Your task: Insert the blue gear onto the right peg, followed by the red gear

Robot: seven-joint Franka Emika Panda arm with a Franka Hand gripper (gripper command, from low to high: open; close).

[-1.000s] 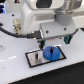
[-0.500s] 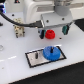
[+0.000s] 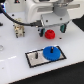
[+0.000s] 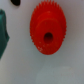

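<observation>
The red gear [image 3: 49,34] lies flat on the white table behind the plate. In the wrist view the red gear [image 4: 47,27] fills the middle, toothed rim and centre hole showing. My gripper [image 3: 52,29] hangs just above it with its fingers spread to either side, open and empty. The blue gear [image 3: 51,52] lies flat on the right half of the grey, black-bordered plate [image 3: 35,62]. The right peg shows at the blue gear's centre. The other thin dark peg [image 3: 36,54] stands bare on the plate's left half.
A small tan and dark object [image 3: 19,28] stands at the exterior view's left, with a black cable [image 3: 12,17] in front of it. A blurred dark green shape [image 4: 4,32] shows at the edge of the wrist view. The table's front edge runs below the plate.
My gripper has left the blue gear on the plate and moved back and away from it, to above the red gear. The blue gear stays on the plate.
</observation>
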